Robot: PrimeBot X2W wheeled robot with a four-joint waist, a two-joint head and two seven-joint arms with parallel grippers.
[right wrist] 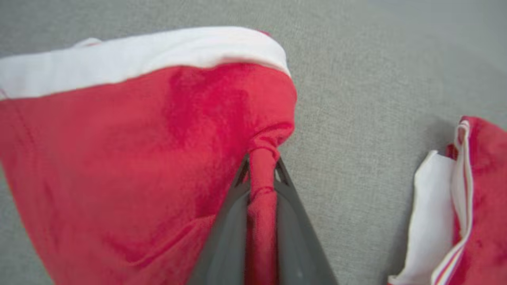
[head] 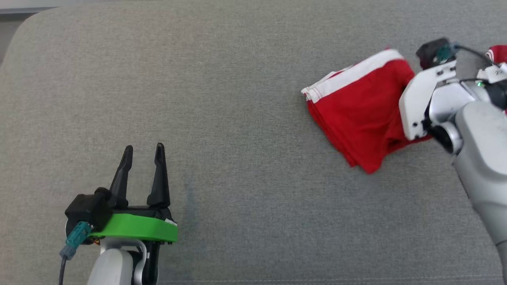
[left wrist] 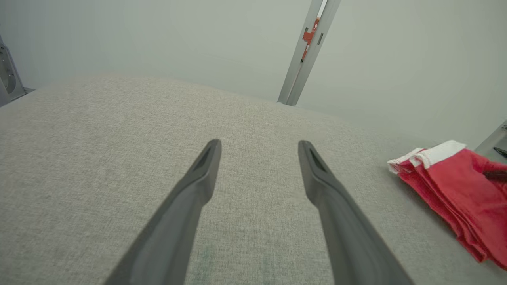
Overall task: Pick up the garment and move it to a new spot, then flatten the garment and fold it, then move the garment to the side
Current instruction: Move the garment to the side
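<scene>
This looks like a robot test room fitted with one piece of home furniture. Under the left pincer, and stretching away ahead of it, lies a broad cushion covered in grey woven cloth, rounded at its far corner like a sofa seat. Beyond the cushion, ahead of the pincer, stands a plain pale wall. Ahead and a little to the pincer's right, a metal post rises against that wall, with a small orange fitting on it. Far to the pincer's left stands part of a grey metal frame.
</scene>
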